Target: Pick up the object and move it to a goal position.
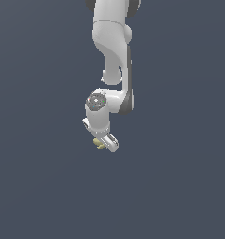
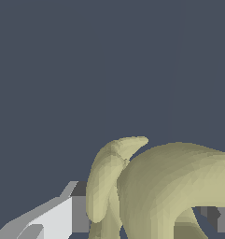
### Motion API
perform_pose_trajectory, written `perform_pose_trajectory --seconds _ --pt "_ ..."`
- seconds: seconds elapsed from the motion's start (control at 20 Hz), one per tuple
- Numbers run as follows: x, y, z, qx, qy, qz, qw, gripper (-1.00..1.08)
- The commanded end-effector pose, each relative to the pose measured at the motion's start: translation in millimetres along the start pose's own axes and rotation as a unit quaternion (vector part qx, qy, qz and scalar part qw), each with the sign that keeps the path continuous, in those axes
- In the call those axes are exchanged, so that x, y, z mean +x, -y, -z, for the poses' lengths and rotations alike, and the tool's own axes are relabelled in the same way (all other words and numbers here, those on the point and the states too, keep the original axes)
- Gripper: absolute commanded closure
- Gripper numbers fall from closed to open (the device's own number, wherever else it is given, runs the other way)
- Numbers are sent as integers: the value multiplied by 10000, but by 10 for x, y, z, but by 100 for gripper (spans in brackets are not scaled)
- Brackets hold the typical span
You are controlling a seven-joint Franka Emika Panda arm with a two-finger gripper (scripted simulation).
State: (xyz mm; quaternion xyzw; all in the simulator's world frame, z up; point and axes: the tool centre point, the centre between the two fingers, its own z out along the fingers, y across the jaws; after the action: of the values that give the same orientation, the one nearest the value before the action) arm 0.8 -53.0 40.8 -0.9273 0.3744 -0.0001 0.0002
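The object (image 1: 99, 144) is a small pale yellow-tan lumpy thing with curved lobes. It sits at the tip of my white gripper (image 1: 104, 143), just below the middle of the exterior view. In the wrist view the object (image 2: 156, 186) fills the space between the fingers, and its lobes curl outward. One grey-white finger (image 2: 62, 214) presses against one side of it. The other finger (image 2: 220, 218) shows only partly behind a thick lobe. My gripper (image 2: 146, 218) is shut on the object.
A plain dark blue-grey surface (image 1: 179, 186) lies all around. The white arm (image 1: 115, 46) comes down from the top of the exterior view.
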Motion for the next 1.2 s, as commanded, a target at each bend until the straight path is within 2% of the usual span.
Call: perform_pose_trajectory --seconds 0.0,0.6,1.15 --pt "3 -5 -9 -3 0 -4 10000 108" --pt "-12 47 47 28 -45 -39 10000 108" --pt "-138 401 426 219 -393 -392 9982 108"
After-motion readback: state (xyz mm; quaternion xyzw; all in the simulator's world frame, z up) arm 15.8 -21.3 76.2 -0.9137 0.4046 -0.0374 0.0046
